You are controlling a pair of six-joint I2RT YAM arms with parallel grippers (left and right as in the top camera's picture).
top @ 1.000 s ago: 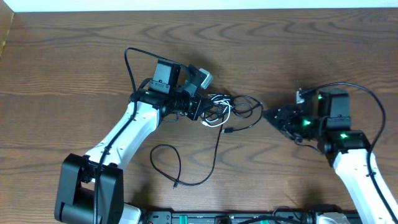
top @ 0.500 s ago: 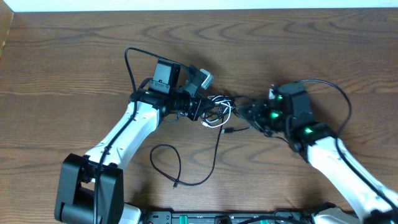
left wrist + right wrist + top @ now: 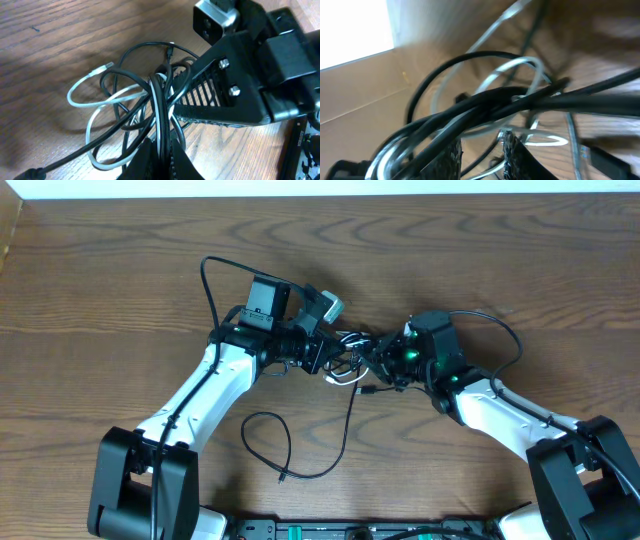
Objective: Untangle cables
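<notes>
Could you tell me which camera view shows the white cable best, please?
The left wrist view: the white cable is sharp there, its loops and one end traceable. Overhead shows only small pale bits of it; the right wrist view shows blurred pale loops.

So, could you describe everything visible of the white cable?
The white cable is thin, smooth and flexible, with a small silvery plug at one free end; the other end is hidden. It hangs above the table in loose loops, woven through the black cables. The left gripper is shut on one white strand together with black ones. The right gripper reaches into the cables too; whether it touches the white cable is unclear.
</notes>
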